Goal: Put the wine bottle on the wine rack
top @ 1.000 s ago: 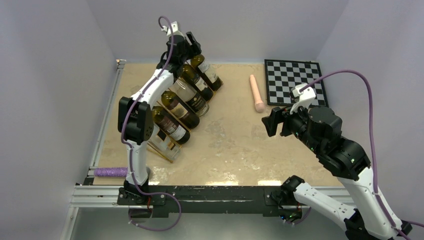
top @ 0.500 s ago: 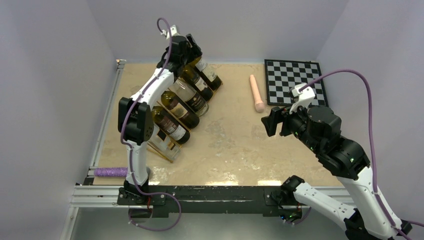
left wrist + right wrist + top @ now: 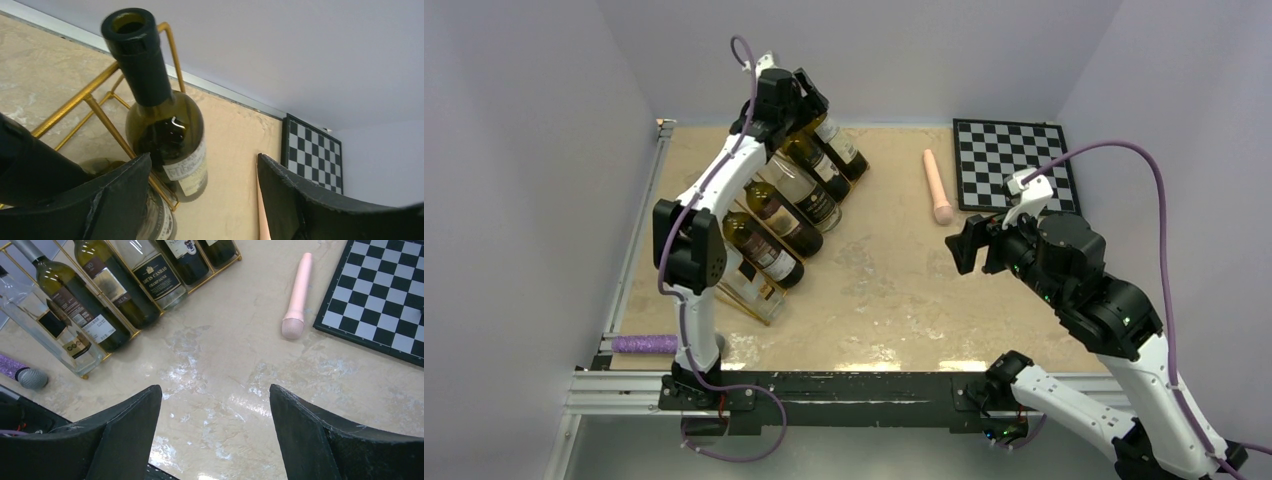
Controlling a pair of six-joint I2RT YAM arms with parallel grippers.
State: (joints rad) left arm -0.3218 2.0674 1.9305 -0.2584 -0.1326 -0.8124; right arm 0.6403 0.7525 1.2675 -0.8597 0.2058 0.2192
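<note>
The gold wire wine rack (image 3: 759,306) stands at the left of the table with several bottles lying in its slots. The farthest one, a dark green wine bottle (image 3: 840,148), rests in the end slot, neck up toward the back wall. My left gripper (image 3: 807,100) hangs open just above that neck and touches nothing. In the left wrist view the bottle (image 3: 167,135) lies against the rack's wires (image 3: 95,105), beyond my left gripper (image 3: 204,157). My right gripper (image 3: 954,245) hovers open and empty over bare table (image 3: 215,387).
A pink microphone (image 3: 938,186) lies at the back centre, beside a black-and-white chessboard (image 3: 1014,165) at the back right. A purple microphone (image 3: 644,343) lies at the near left by the metal rail. Walls close in on three sides.
My left gripper has opened wider and drawn back off the far bottle's neck. The bottle stays in the rack. The right arm has barely moved.
</note>
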